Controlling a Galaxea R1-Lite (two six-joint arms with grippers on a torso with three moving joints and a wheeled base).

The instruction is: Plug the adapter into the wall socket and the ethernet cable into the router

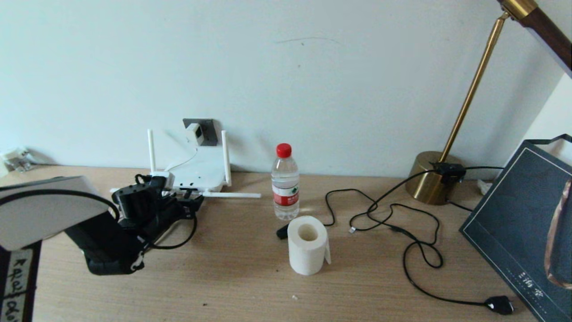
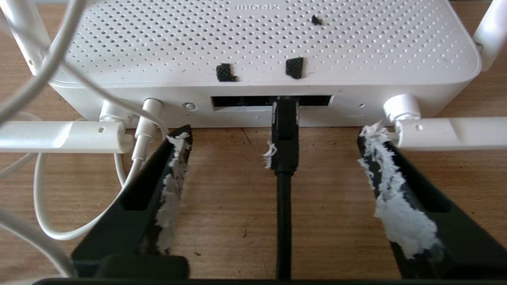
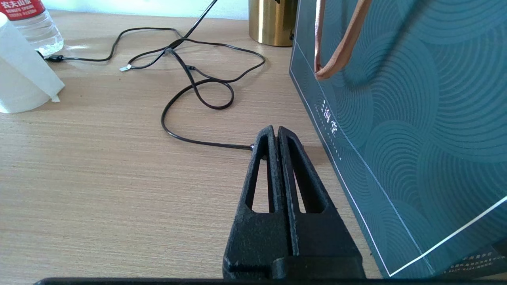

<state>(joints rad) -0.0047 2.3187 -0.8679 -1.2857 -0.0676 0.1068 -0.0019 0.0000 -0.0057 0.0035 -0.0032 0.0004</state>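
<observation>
Backing my left gripper (image 2: 277,138) straight off along the cable seems right to me: its jaws stand wide either side of the thin black ethernet cable (image 2: 283,206), touching nothing. The plug sits in the port row of the flat white perforated router (image 2: 269,43) on the wooden worktop (image 2: 222,206), long axis pointing squarely into the router's edge. The small white cube adapter (image 1: 195,133) is in the dark-grey wall socket (image 1: 210,129). My right gripper (image 3: 276,130) rests parked, jaws closed.

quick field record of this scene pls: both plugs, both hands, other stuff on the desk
adapter: in the wall socket
ethernet cable: plug seated in a port of the router
left hand: open, fingers either side of the cable plug, not touching it
right hand: shut, empty, beside the teal bag
desk items: water bottle, toilet-paper roll, lamp
</observation>
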